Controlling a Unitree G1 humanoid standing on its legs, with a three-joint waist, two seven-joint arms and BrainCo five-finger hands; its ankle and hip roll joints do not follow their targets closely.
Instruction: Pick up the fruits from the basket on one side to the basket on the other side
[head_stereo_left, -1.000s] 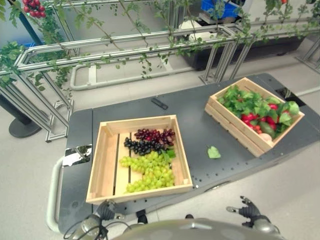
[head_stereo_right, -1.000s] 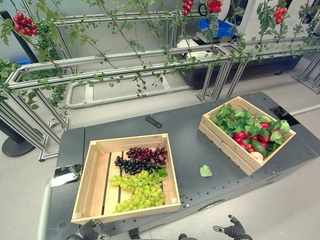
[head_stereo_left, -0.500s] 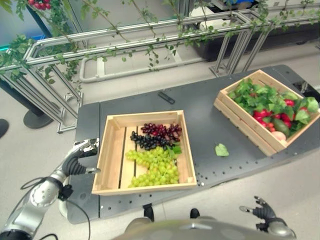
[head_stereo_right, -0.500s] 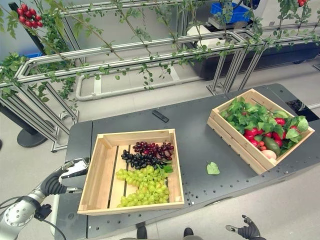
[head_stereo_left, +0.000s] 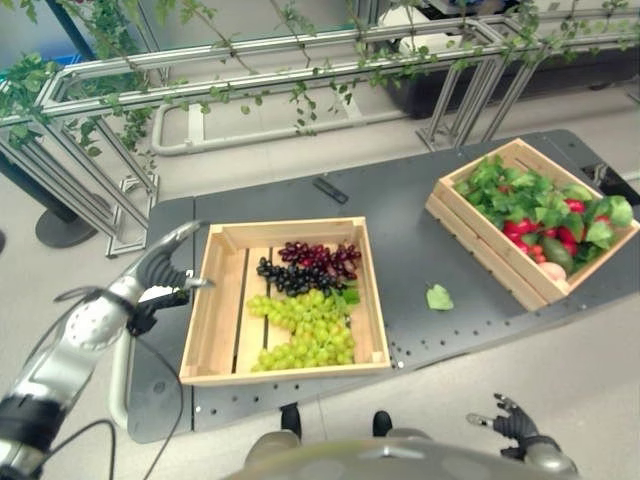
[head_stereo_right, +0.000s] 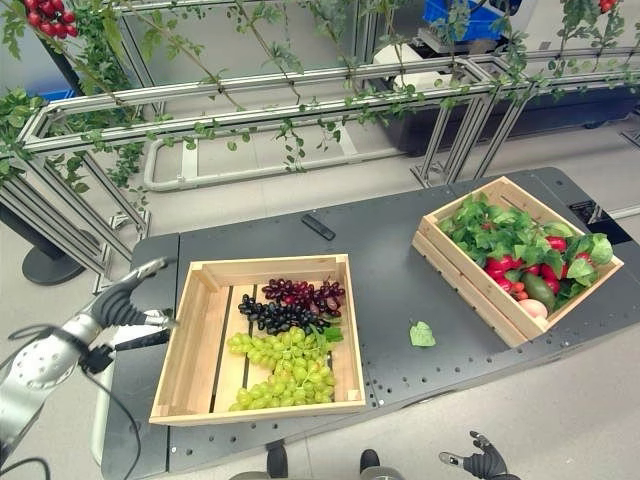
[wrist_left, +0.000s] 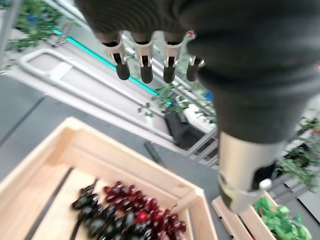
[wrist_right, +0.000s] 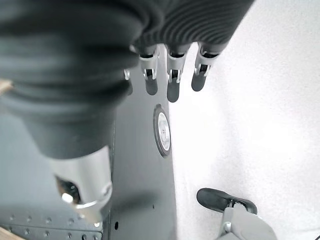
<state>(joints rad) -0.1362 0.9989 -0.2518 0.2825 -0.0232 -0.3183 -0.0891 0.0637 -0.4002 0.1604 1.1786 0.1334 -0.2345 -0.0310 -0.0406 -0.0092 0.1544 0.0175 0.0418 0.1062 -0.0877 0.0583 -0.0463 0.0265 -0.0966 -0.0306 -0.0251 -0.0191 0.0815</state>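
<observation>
Now: left hand (head_stereo_left: 160, 268) fingers straight, empty, beside grape basket (head_stereo_left: 215, 310) | right hand (head_stereo_left: 512, 427) relaxed, empty, low.

Both crates (head_stereo_left: 214, 310) (head_stereo_left: 480, 245) were pale bare wood, the table (head_stereo_left: 400, 225) matt dark grey and dotted with holes, the grapes (head_stereo_left: 305, 335) glossy, the railing (head_stereo_left: 250, 60) brushed metal.

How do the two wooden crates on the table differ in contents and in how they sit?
The near crate holds green, black and red grapes; the far crate holds leafy greens and red produce. The near crate sits square to the table edge; the far crate sits angled. Both are pale slatted wood.
</observation>
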